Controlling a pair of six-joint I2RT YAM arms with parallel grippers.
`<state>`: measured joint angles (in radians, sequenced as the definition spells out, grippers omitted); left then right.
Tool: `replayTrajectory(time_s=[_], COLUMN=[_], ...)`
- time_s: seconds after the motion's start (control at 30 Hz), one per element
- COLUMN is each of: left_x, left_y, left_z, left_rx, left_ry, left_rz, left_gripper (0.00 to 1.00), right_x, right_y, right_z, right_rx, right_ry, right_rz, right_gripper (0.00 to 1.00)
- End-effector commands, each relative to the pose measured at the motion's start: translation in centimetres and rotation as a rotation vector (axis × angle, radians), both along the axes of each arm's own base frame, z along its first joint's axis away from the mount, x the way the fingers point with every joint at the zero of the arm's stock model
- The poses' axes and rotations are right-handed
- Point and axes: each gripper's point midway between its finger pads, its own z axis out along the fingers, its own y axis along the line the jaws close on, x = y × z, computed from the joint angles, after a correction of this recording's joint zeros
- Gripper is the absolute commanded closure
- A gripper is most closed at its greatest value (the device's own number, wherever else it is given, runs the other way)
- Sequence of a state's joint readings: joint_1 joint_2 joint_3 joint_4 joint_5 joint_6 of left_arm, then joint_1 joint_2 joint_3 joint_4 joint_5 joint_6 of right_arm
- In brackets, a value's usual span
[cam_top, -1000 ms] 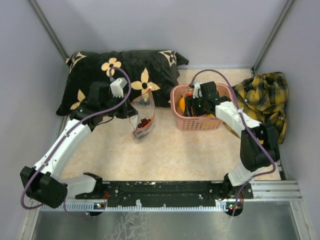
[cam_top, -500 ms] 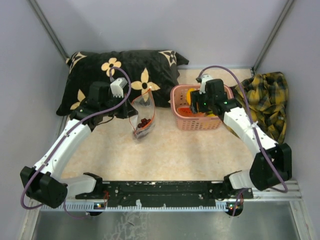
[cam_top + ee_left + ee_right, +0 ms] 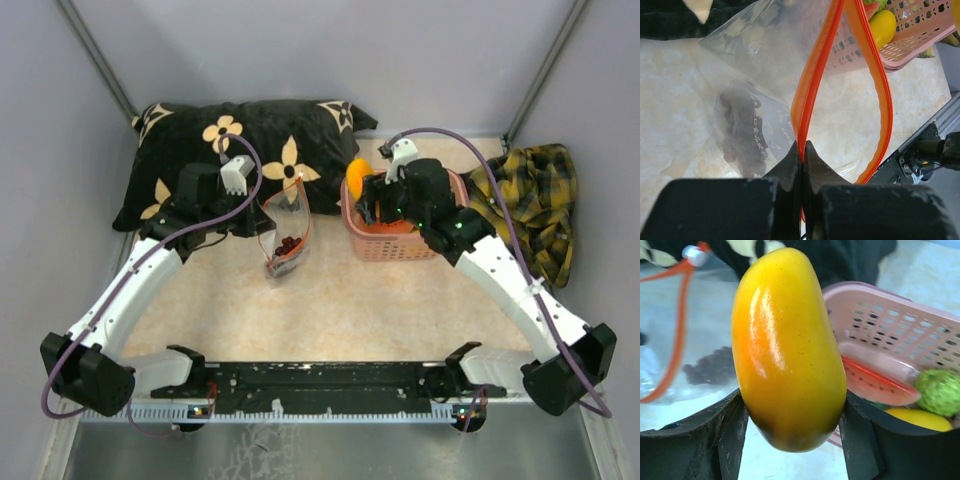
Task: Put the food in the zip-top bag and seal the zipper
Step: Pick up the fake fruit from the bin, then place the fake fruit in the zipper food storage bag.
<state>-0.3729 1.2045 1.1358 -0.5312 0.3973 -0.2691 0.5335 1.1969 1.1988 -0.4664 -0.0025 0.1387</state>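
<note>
The clear zip-top bag [image 3: 285,238] hangs open between pillow and basket, with dark grapes [image 3: 740,130] at its bottom. My left gripper [image 3: 802,150] is shut on one side of the red-orange zipper [image 3: 812,85], and the other side bows away, so the mouth gapes. My right gripper [image 3: 792,425] is shut on an orange-yellow fruit [image 3: 787,350], held upright above the left rim of the pink basket [image 3: 400,248], to the right of the bag. A watermelon slice [image 3: 875,385], a bumpy green fruit [image 3: 941,390] and a yellow piece [image 3: 920,419] lie in the basket.
A black flowered pillow [image 3: 240,150] lies at the back left, right behind the bag. A yellow plaid cloth [image 3: 530,200] lies bunched at the right wall, beside the basket. The arms' mounting rail [image 3: 330,385] runs along the near edge.
My right arm has lifted the orange-yellow fruit out of the basket and carried it left, to the basket's left rim. The left arm and the bag have not moved.
</note>
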Motion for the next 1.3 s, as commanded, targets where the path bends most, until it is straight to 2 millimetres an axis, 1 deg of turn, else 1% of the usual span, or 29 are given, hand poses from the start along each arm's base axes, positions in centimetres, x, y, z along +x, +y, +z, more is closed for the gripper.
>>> replayTrajectory(time_s=[0.0,0.2,0.43,0.53,0.63,0.7,0.83,0.93,1.1,1.2,1.27], left_x=[0.0,0.0,0.0,0.0,0.0,0.0,0.0,0.1,0.1,0.1,0.0], left_y=[-0.1,-0.1,-0.1,-0.1,0.0,0.0,0.0,-0.1,0.1,0.1,0.0], left_z=[0.1,0.1,0.1,0.1,0.2,0.2,0.3,0.2,0.3,0.3,0.4], left_rx=[-0.013,-0.015,-0.013,-0.014,-0.013,-0.012,-0.015,-0.015,-0.011,-0.012,-0.016], left_ry=[-0.005,-0.005,-0.006,-0.005,-0.008,-0.01,-0.014,-0.011,-0.016,-0.017,-0.017], left_rz=[-0.009,-0.01,-0.007,-0.007,-0.006,-0.003,-0.005,-0.005,0.002,-0.001,-0.007], left_gripper=[1.0,1.0,1.0,1.0,1.0,1.0,1.0,1.0,1.0,1.0,1.0], right_x=[-1.4,-3.7,-5.5,-6.1,-6.4,-6.5,-6.6,-6.6,-7.4,-7.5,-7.3], right_y=[4.0,9.1,14.0,15.8,17.5,18.1,18.8,18.7,18.2,17.8,17.7], right_z=[6.3,7.8,8.9,8.9,7.9,6.8,4.1,2.1,-1.1,-2.4,-2.8], right_rx=[0.216,0.328,0.561,0.609,0.648,0.649,0.595,0.544,0.465,0.429,0.413], right_ry=[-0.103,-0.082,0.0,0.029,0.092,0.142,0.252,0.314,0.412,0.448,0.455], right_rz=[0.064,0.172,0.246,0.265,0.278,0.274,0.257,0.224,0.196,0.172,0.153], right_gripper=[0.66,0.66,0.66,0.66,0.66,0.66,0.66,0.66,0.64,0.64,0.62])
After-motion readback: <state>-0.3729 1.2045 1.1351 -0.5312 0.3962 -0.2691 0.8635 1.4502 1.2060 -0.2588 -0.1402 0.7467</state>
